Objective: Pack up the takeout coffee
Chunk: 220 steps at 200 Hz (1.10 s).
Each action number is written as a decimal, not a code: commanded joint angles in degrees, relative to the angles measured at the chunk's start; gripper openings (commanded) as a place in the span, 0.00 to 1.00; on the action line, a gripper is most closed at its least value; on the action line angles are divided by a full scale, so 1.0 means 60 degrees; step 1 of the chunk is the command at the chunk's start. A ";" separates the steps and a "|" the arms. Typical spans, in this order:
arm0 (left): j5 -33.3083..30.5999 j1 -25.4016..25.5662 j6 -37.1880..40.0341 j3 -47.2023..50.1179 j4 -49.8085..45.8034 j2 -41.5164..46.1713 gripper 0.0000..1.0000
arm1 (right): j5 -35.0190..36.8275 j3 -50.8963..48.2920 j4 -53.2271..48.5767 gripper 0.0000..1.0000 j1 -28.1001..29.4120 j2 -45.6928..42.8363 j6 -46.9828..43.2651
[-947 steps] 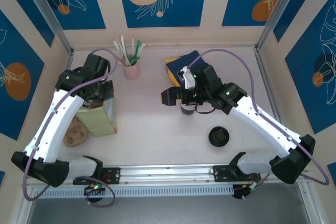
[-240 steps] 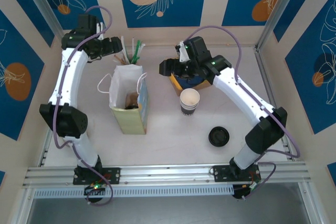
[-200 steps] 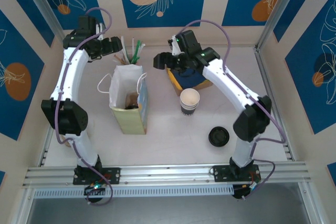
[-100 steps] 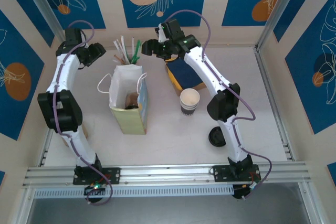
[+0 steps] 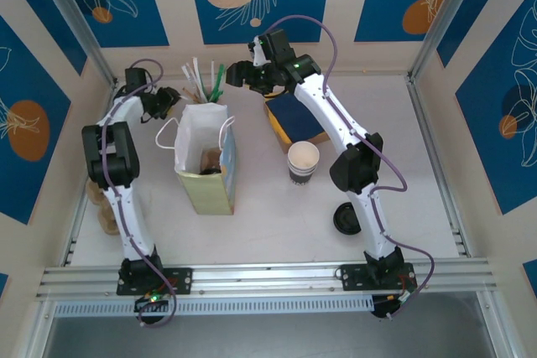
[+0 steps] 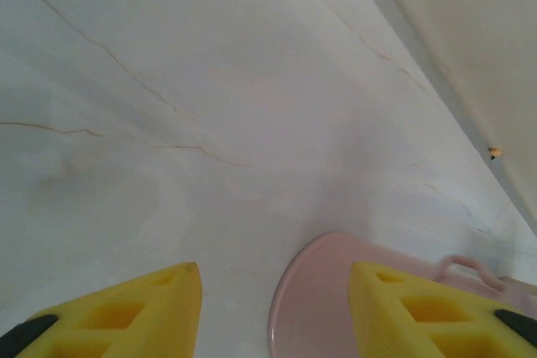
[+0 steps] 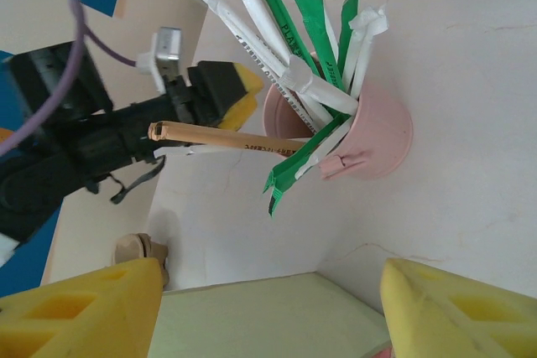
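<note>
Hanging near the far-left corner of the tabletop (image 5: 277, 207), the left gripper (image 6: 274, 266) is released, its fingers apart just beside the pink cup (image 7: 369, 136) of straws (image 7: 289, 39). The bag (image 5: 210, 194) stands upright toward the middle; whether the coffee lies inside I cannot tell. The right gripper (image 7: 270, 267) hovers spread wide by the far edge. A lidless cup (image 5: 303, 159) and a loose lid (image 5: 346, 220) sit further right.

Top view: black lid (image 5: 342, 219), its 3 o'clock side hidden behind right arm (image 5: 365, 169). Beige carrier (image 5: 106, 222) at table's 9 o'clock, partly behind left arm (image 5: 109, 157). Paper bag (image 5: 205, 194): brownish contents too small to identify.

Left wrist view: left gripper (image 6: 274, 282) and pink cup (image 6: 323, 316) both cut off at 6 o'clock edge.
</note>
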State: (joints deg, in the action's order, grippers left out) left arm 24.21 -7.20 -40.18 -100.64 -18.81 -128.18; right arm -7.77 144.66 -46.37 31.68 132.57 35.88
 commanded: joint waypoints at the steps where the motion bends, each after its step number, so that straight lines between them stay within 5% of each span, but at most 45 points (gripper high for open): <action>1: 0.0708 0.0246 -0.0129 -0.0627 0.0491 -0.0399 0.48 | -0.0200 0.0077 -0.0209 0.70 -0.0065 0.0055 0.0001; 132: 0.1712 0.1422 -0.0255 -0.0177 0.1016 -0.0441 0.48 | 0.0254 -0.0543 -0.0502 0.65 -0.0509 -0.0488 -0.0018; 220: 0.1187 0.2007 -0.0422 -0.0102 0.0877 -0.0002 0.54 | 0.0442 -0.0532 -0.1057 0.57 -0.0751 -0.0577 -0.0200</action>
State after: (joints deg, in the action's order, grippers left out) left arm 32.34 4.91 -42.48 -102.26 -13.63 -131.63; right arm -5.69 141.93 -50.54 27.49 132.29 35.99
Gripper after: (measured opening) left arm 0.525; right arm 0.586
